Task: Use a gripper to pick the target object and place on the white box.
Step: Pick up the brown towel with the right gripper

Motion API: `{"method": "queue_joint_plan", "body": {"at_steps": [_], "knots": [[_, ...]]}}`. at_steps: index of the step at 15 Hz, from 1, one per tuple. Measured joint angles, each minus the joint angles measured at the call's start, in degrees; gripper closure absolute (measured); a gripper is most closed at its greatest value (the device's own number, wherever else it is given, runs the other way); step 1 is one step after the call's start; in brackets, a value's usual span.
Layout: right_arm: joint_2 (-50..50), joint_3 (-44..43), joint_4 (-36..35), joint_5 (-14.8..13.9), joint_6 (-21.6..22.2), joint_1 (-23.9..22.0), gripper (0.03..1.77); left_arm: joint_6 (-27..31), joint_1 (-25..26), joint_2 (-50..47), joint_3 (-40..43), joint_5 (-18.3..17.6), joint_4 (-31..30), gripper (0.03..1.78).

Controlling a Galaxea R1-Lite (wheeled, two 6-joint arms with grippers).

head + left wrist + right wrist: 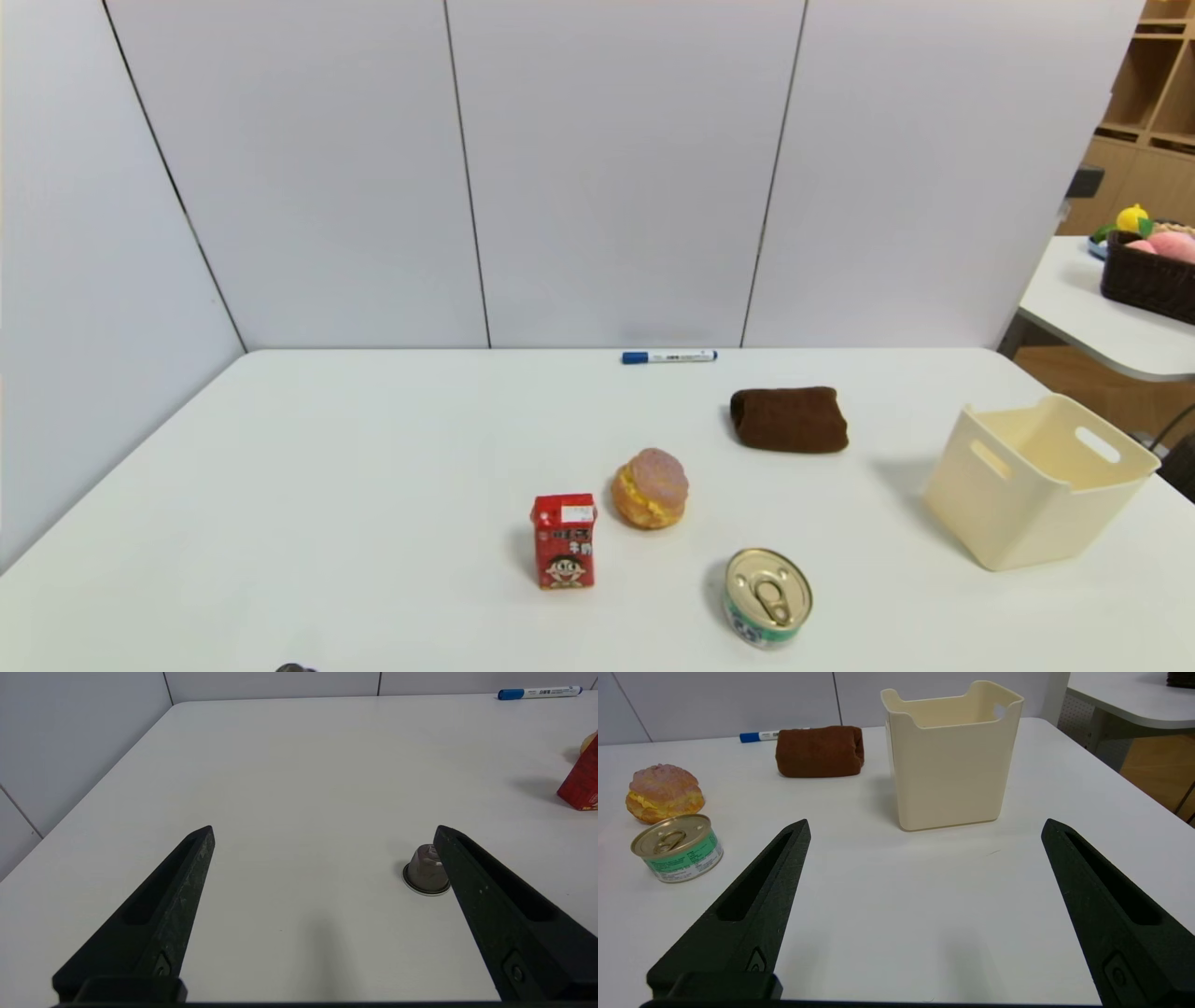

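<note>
The target object, a dark brown folded towel roll (790, 420) (820, 751), lies on the white table toward the back, right of centre. The white box (1036, 483) (951, 756), a cream tub with slot handles, stands upright near the table's right edge, to the right of the towel. My right gripper (924, 828) hovers open over bare table short of the box, nothing between its fingers. My left gripper (323, 833) is open over the left part of the table. Neither arm shows in the head view.
A cream-filled bun (651, 487), a red carton (564, 540) and a tin can (767, 597) stand near the table's middle front. A blue marker (668, 356) lies by the back wall. A small grey capsule (425, 870) sits by my left gripper's finger. A side table (1102, 322) stands to the right.
</note>
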Motion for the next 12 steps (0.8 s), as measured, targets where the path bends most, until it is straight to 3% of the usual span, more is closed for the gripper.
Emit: {"method": "queue_joint_plan", "body": {"at_steps": [12], "knots": [[0.0,0.0,0.6,0.0,-0.1,0.0,0.09,0.0,0.0,0.0,0.0,0.0,0.0,0.12]]}}
